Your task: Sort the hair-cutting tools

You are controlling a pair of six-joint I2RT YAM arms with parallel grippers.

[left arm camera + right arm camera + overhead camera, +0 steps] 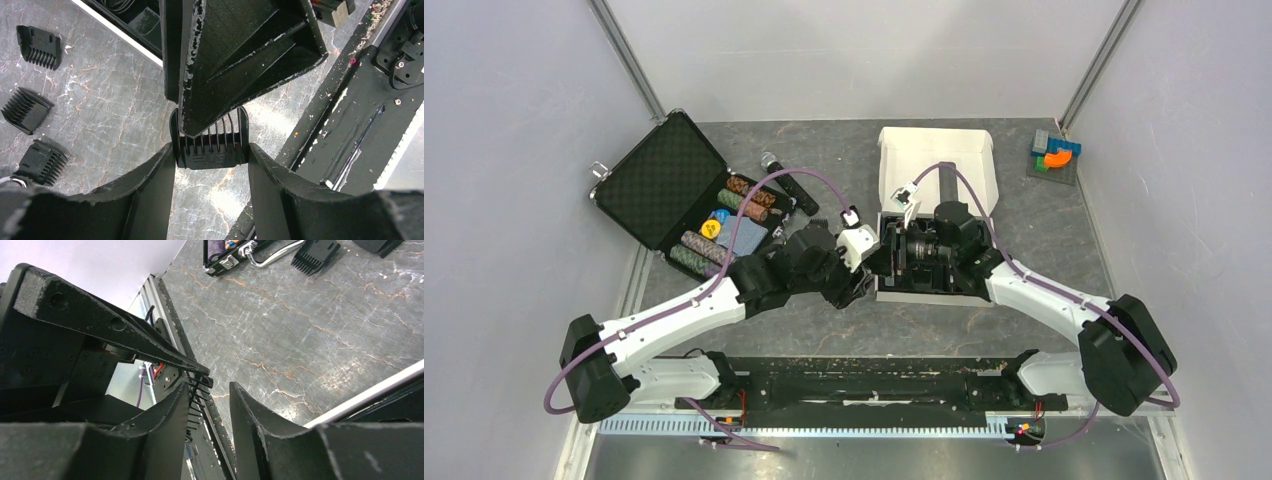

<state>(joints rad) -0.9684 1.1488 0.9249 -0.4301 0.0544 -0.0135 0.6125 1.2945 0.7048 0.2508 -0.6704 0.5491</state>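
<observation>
A black comb attachment [210,150] hangs above the table, and my left gripper [211,152] is shut on its two sides. My right gripper [210,387] meets it from the opposite side. In the right wrist view the comb's teeth [198,395] stand between the right fingers, against one of them and with a gap to the other, so these jaws are open. From above, both grippers meet at the left edge of the white box [892,150]. Three more combs [40,46] [25,110] [42,161] lie on the table. The hair clipper cannot be made out.
An open black case [664,175] with stacks of poker chips [749,195] lies at the back left. A microphone [789,185] lies beside it. The white box's lid stands open at the back centre. Coloured blocks [1056,155] sit at the back right.
</observation>
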